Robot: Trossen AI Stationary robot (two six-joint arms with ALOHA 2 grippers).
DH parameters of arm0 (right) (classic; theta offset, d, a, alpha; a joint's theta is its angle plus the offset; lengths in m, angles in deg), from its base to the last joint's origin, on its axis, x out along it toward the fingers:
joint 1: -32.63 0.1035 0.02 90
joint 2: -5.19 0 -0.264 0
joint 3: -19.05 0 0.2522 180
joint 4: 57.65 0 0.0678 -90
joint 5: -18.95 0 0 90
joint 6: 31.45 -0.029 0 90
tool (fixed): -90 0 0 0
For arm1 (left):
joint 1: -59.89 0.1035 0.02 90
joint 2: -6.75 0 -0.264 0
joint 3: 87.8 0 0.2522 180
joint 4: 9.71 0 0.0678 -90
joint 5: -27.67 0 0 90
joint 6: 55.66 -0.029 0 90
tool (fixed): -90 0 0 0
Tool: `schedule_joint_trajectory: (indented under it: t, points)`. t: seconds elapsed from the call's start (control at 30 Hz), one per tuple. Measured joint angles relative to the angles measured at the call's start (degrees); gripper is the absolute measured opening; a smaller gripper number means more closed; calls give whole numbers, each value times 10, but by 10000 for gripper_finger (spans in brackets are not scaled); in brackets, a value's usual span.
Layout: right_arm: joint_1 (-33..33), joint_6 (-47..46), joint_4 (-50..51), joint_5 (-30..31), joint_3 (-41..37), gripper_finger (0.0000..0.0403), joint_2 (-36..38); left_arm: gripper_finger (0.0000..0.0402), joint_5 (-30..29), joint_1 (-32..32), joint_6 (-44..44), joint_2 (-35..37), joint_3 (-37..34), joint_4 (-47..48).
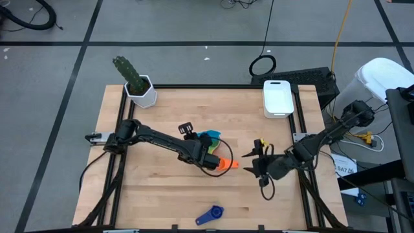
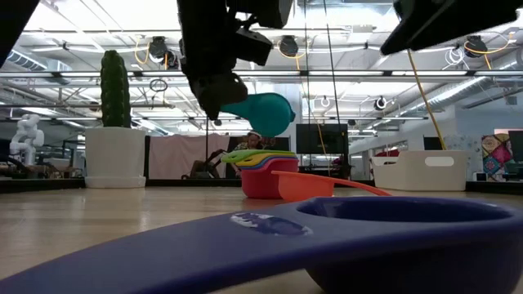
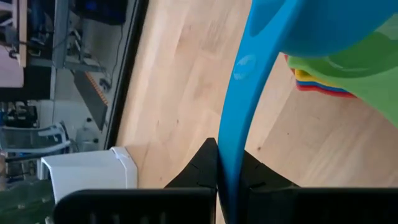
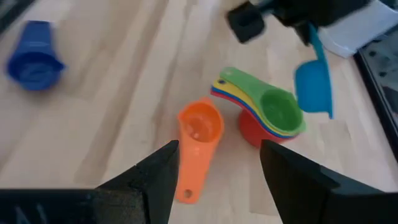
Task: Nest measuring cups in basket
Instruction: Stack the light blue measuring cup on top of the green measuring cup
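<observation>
On the table (image 1: 162,188), the biggest worry is distance: the white basket (image 1: 278,98) sits at the far right edge, well apart from the cups, and nothing is in it yet, so the nested stack would have to be carried or pushed a long way and could come apart while moving. Next in size is that stack (image 4: 267,118) near the middle of the table, with a red cup at the bottom, yellow among the layers and green on top; it looks loosely seated, with the handles fanned out, so a hard push from above could tip it or skid it along the wood. The left gripper (image 1: 208,155) hangs over it with its jaws pinched shut on the thin handle of the light blue cup (image 4: 313,87), and the bowl hangs well out from that grip. In my judgement the cup could twist in such a narrow hold, land tilted on the green rim, or drop beside the stack if let go too high. The right gripper (image 1: 256,162) waits just right of the cups with its jaws spread wide and nothing in them, aimed toward the orange cup (image 4: 198,134), which lies just beside the stack; reaching for it now could bump the pile or meet the left arm. The dark blue cup (image 1: 210,215) lies alone near the front edge, easy to forget or knock off.
</observation>
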Motion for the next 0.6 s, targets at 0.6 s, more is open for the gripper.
schedule_joint_trajectory:
  t: [0.6]
  points:
    - [-159, 32, -237, -121, -89, 215, 0, 6, 55, 1, 37, -15, 0, -4]
